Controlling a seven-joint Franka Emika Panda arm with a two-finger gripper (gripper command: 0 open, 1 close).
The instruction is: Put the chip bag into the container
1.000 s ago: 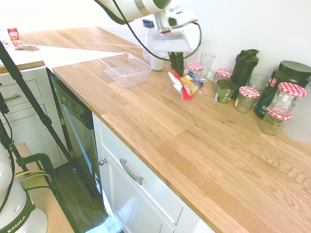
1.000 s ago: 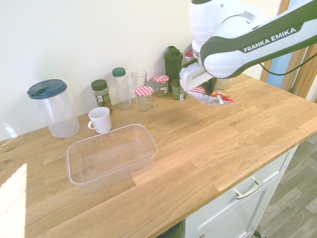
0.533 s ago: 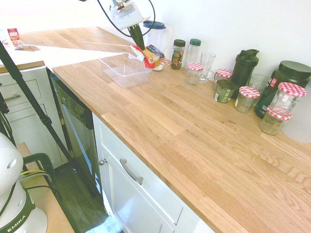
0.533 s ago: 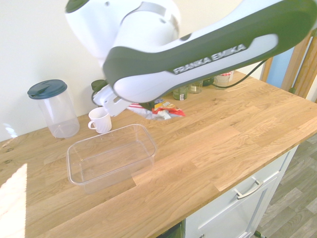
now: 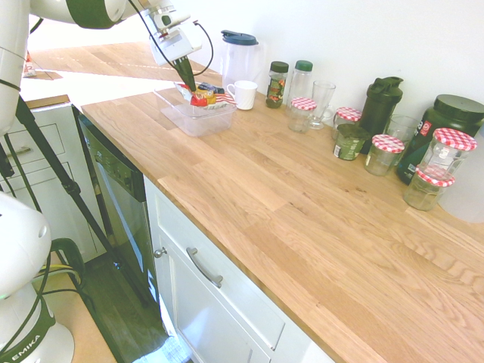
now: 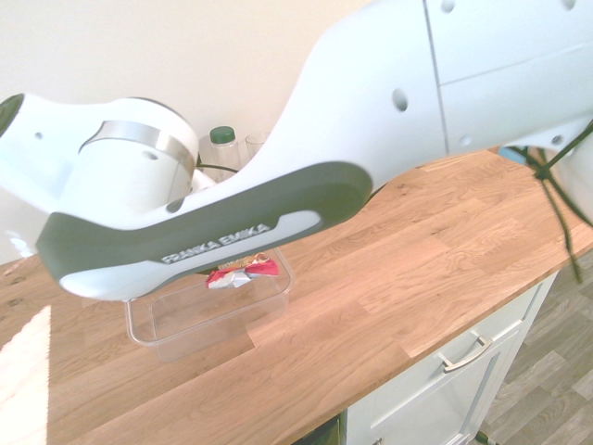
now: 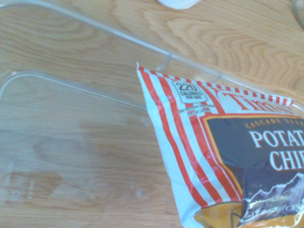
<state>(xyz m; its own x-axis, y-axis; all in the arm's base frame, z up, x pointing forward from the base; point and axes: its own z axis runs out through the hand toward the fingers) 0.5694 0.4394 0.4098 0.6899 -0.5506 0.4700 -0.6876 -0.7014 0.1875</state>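
The chip bag [image 5: 204, 96], red and white striped with a dark blue panel, hangs just over the clear plastic container [image 5: 184, 119] near the counter's far left end. My gripper [image 5: 191, 87] comes down from above and is shut on the bag's top edge. In the second exterior view the arm hides the gripper; only a crumpled part of the chip bag [image 6: 242, 275] shows over the container [image 6: 185, 320]. The wrist view has the chip bag [image 7: 223, 152] close up, with the container's rim [image 7: 71, 85] and floor beneath it.
A white mug [image 5: 243, 94] and a lidded clear pitcher [image 5: 240, 57] stand right behind the container. Spice bottles [image 5: 277, 83], glasses, red-checked jars [image 5: 384, 153] and dark bottles line the wall to the right. The counter's front edge drops to white cabinets.
The arm has swung left along the counter, carrying the chip bag from beside the jars, past the mug, to just over the container. The grip stayed shut.
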